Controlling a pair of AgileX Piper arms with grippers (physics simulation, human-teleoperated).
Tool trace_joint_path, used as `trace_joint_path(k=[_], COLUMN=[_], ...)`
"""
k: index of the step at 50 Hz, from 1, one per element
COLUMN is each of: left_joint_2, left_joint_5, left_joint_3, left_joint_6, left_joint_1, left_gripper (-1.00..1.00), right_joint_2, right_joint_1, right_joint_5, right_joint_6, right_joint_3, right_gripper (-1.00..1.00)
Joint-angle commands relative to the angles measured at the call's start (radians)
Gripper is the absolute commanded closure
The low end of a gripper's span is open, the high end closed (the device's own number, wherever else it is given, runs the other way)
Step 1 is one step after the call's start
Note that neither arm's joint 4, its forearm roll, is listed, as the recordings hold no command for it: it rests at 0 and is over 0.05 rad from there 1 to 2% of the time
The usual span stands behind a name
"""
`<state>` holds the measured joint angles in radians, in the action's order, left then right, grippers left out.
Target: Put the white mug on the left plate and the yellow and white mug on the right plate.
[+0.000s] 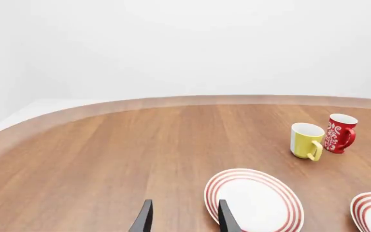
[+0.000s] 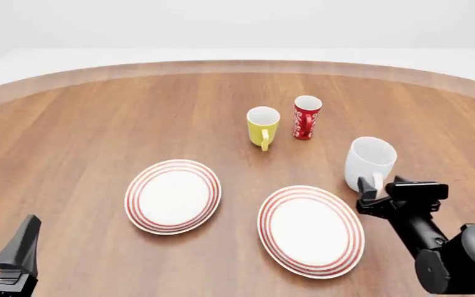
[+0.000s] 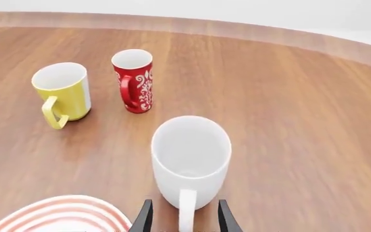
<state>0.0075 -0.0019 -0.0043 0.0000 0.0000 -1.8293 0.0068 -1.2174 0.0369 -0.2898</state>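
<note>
So neither mug is plated yet; my open right gripper (image 3: 181, 217) straddles the white mug (image 3: 191, 159)'s handle, ungrasped.

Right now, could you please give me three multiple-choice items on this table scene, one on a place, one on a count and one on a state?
1. Where does the white mug stand?
A. on the left plate
B. on the bare table, beyond the right plate
C. inside the red cup

2. How many cups are on the table?
A. two
B. three
C. five

3. How is the right claw?
A. open, its fingers either side of the white mug's handle
B. shut on the yellow and white mug
C. resting on a plate

Answers: 1 B, the mug sits on wood past the right plate. 2 B, white, yellow and white mug and red cup. 3 A, the right wrist view shows the handle between parted fingers.
</note>
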Motion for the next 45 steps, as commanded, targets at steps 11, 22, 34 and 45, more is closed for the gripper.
trace_joint_path(k=[11,22,34,45], left_joint_2=[0.000,0.000,0.000,0.000], left_joint_5=[0.000,0.000,0.000,0.000], left_joint_3=[0.000,0.000,0.000,0.000], left_joint_6=[0.000,0.000,0.000,0.000], left_joint_1=[0.000,0.000,0.000,0.000], left_gripper=[-1.00,-1.00,-1.00,-1.00], right_joint_2=[-0.102,-0.048,0.057,0.173], right_joint_1=[-0.008,-0.006,0.011,0.049], right_joint_5=[-0.001,-0.001,-0.001,0.043], right_joint_6=[-0.017,-0.015,-0.015,-0.007], right_joint_3=[-0.042,-0.015,0.036,0.071], right_gripper=[-1.00,1.00,1.00,1.00])
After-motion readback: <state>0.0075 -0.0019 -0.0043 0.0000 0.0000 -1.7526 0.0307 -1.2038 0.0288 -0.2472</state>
